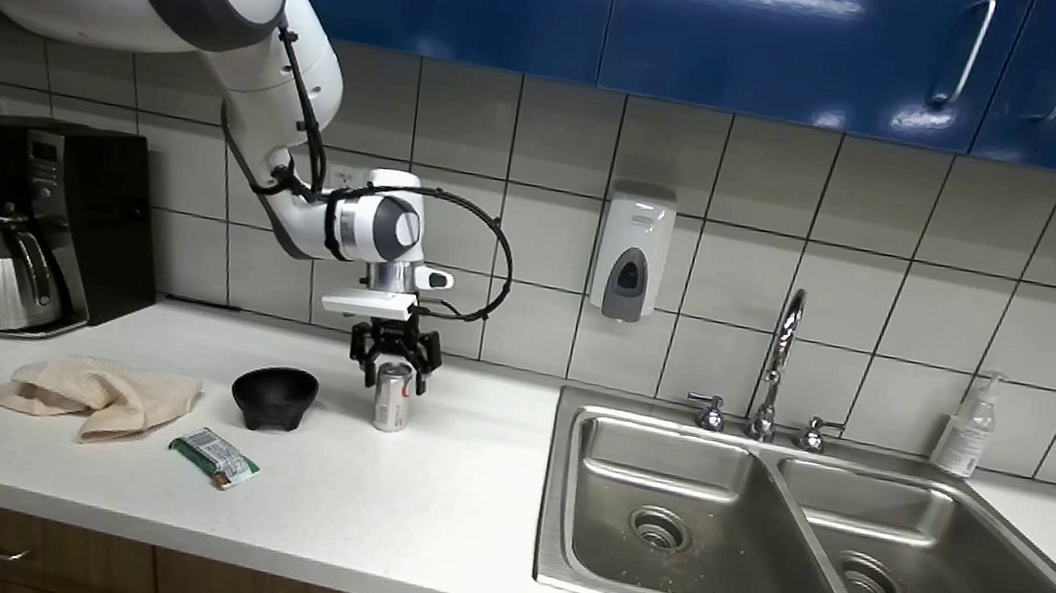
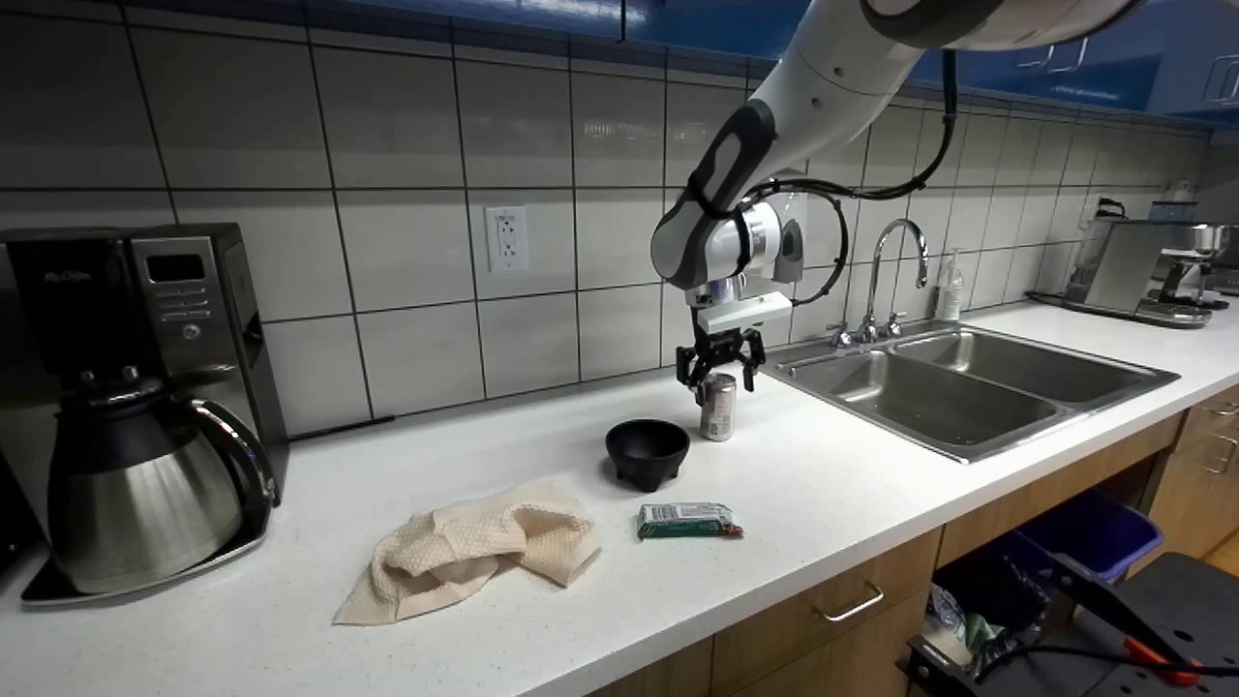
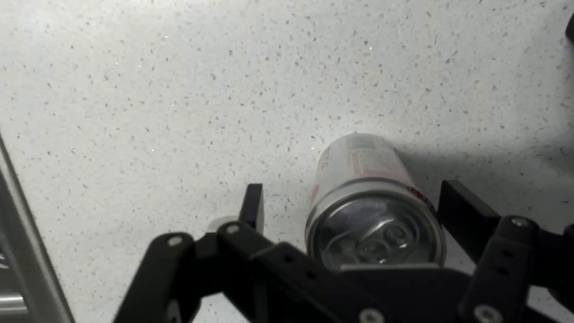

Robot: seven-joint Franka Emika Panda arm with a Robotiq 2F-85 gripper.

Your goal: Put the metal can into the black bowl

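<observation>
Pincer [image 1: 394, 384] points down, approx ctr-left of frame in an exterior view, over the metal can [image 1: 392, 403]; can stands upright on the white surface [image 1: 463, 500]. Fingers [image 3: 464, 215] are spread apart, one each side of it: in wrist view there's a clear gap btw can & the finger at frame left, while the finger at frame right is right by the can's rim, can't tell if touching.

Black bowl [image 1: 274, 398] is upright, near the can but apart, to its left in both exterior views. Green/white packet [image 1: 214, 457] lies lower in frame than bowl; beige cloth [image 1: 112, 399] farther left. Coffee maker [image 1: 111, 205] w/ steel carafe [image 1: 5, 288] at far left. Dbl. sink [image 1: 556, 512] lower right, faucet [image 1: 762, 424] at its back edge; soap dispenser [image 1: 636, 239] upper mid; blue cabinets [image 1: 770, 44] along top.
</observation>
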